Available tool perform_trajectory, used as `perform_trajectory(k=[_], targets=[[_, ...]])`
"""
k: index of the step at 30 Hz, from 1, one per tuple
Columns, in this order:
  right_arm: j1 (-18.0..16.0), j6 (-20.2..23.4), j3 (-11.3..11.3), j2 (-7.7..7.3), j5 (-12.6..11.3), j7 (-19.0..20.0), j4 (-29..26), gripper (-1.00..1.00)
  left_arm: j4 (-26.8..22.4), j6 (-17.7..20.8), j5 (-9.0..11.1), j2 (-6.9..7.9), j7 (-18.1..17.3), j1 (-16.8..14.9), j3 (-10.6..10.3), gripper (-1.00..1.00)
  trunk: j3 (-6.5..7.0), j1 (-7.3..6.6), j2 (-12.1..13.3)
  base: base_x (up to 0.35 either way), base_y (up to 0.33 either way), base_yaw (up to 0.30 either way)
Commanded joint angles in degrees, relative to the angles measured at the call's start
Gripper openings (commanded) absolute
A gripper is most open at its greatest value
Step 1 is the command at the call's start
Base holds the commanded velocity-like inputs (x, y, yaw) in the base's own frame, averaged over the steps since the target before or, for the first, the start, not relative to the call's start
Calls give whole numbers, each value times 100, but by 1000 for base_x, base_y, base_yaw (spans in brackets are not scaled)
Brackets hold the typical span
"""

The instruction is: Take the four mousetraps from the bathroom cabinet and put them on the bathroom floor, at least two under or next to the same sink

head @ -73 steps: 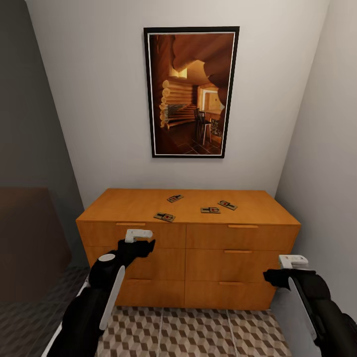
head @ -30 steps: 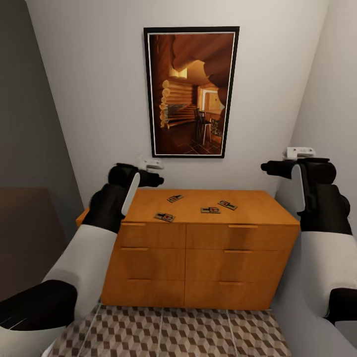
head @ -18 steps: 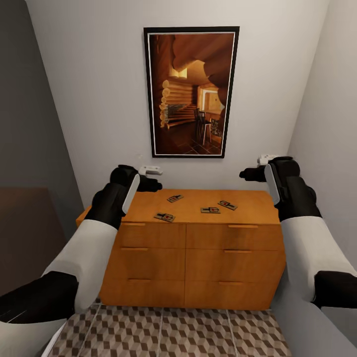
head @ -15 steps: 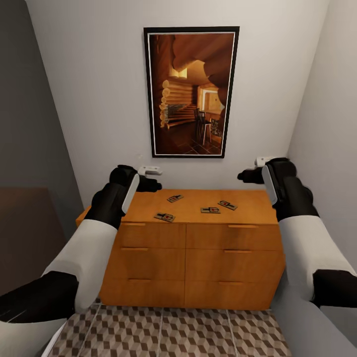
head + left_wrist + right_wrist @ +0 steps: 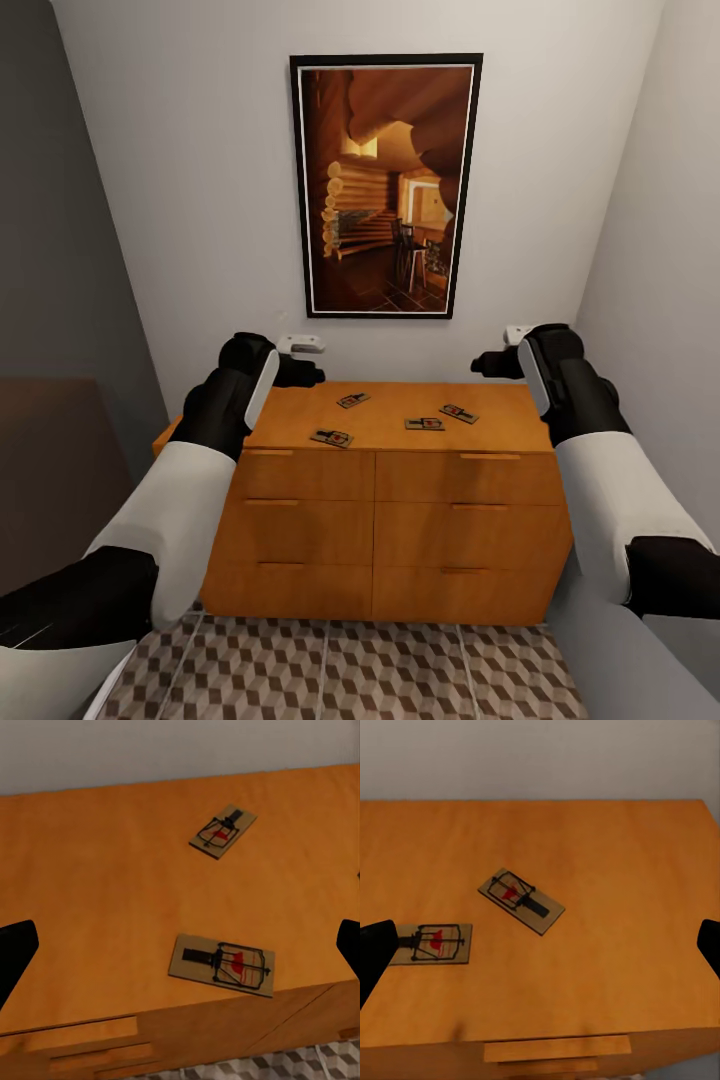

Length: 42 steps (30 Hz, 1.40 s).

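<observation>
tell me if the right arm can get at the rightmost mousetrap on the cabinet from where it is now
Probably yes. The right gripper hovers open above the cabinet top, the rightmost mousetrap lies flat just ahead between its fingers, and nothing stands in between.

I see four mousetraps (image 5: 352, 400) (image 5: 332, 437) (image 5: 424, 424) (image 5: 458, 413) lying flat on the cabinet (image 5: 300, 410) top, well apart from each other. Two lie ahead of my left gripper (image 5: 312, 374), between its spread jaws. Two lie ahead of my right gripper (image 5: 478, 365), likewise between wide jaws. A picture (image 5: 384, 185) hangs on the wall behind the cabinet.
</observation>
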Motion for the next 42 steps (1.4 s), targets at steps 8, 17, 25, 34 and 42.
perform_trajectory(k=[8,17,25,34,42], targets=[[-7,23,278,-4,5,-2,20,100,17,12,-10,-1,-2,-5,17,100,-7,0,-4,123,-93,0],[-8,23,423,-21,9,3,21,100,-2,2,-17,-3,4,-5,30,100,-7,0,-4,221,-166,0],[-8,23,447,-45,-17,9,24,100,-30,0,-18,-8,4,-5,32,100,-7,0,-4,142,-100,0],[-8,23,450,-52,-66,42,62,100,-28,-5,-6,-9,-1,-5,32,100,-7,0,-4,29,-20,0],[-16,23,445,-48,-86,178,336,100,-24,-13,-3,-9,-2,-5,32,100,-7,0,-4,6,-4,0]])
